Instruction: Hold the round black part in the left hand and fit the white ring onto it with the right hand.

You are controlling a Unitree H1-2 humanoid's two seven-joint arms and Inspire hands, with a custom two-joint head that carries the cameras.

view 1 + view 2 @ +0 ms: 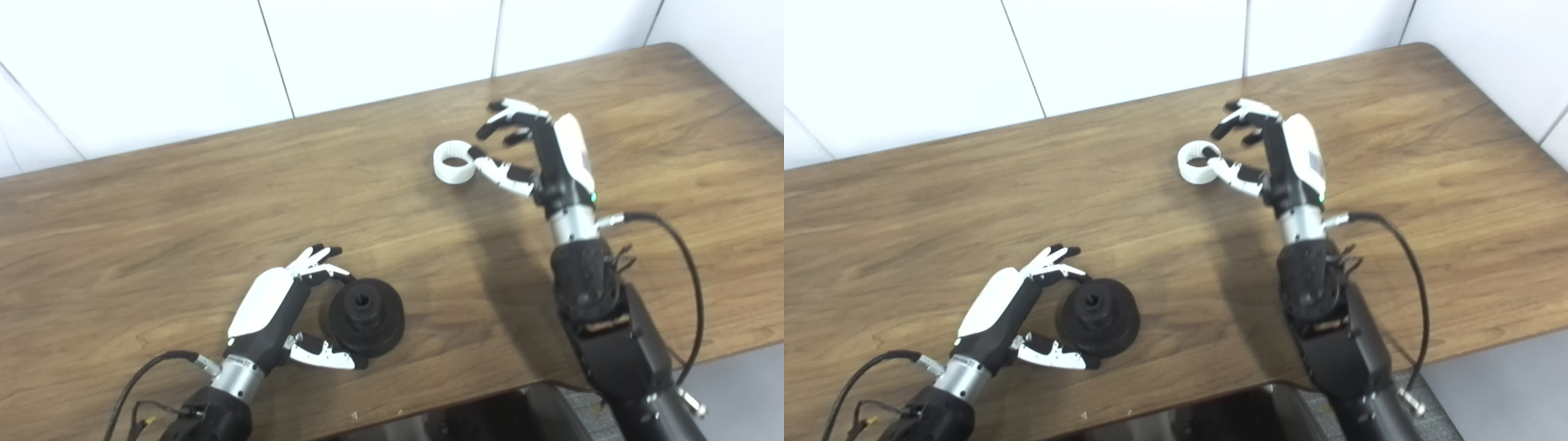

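Two hands are at work, the right without a hold yet. Left hand sits near the table's front edge, fingers spread wide around the round black part, which rests on the wooden table at the hand's three o'clock; thumb below it, fingertips curling over at its eleven o'clock, touching or nearly so. Right hand is open, at the far side, thumb in the air well above the white ring's rim, the ring lying flat at the hand's nine o'clock.

Risk from here, as a judgement: the ring is light and loose, so a thumb nudge could slide it away toward nine o'clock before the fingers close. The black part looks squat and smooth; an uneven squeeze could tip or roll it out toward three o'clock.
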